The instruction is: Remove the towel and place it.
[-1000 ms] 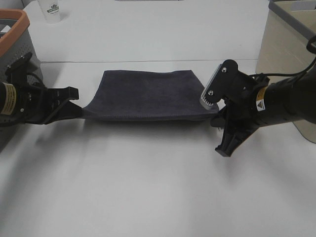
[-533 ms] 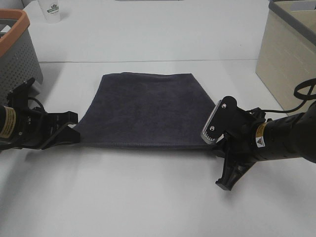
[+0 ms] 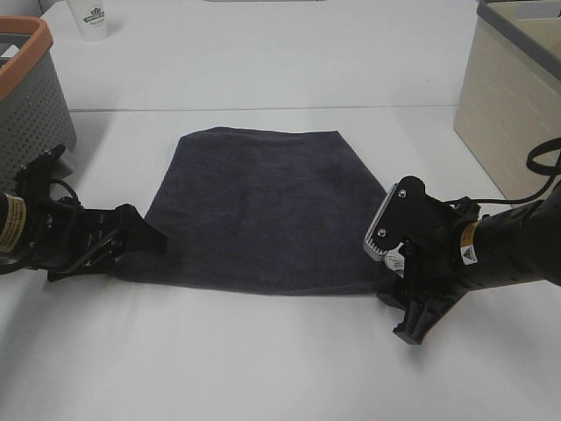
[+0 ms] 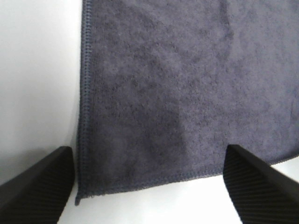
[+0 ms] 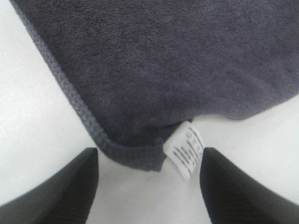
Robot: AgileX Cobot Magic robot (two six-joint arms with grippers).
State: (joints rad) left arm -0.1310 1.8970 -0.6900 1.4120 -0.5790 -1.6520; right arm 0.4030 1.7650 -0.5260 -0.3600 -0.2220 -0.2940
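The dark charcoal towel (image 3: 263,210) lies spread flat on the white table. My left gripper (image 3: 145,248) is at its near left corner, open. In the left wrist view the corner of the towel (image 4: 187,84) lies flat between the spread fingers (image 4: 37,186), untouched. My right gripper (image 3: 396,281) is at the near right corner, open. In the right wrist view the hemmed corner of the towel (image 5: 163,60) and its white tag (image 5: 186,150) lie on the table between the parted fingers (image 5: 56,191).
A grey perforated basket with an orange rim (image 3: 26,88) stands at the far left. A beige bin with a grey rim (image 3: 513,88) stands at the far right. A clear cup (image 3: 92,17) is at the back left.
Both grippers moved toward the near side and down, drawing the towel's near edge with them. The towel went from spread out with its near edge held up to flat, and both grippers now stand open over its corners.
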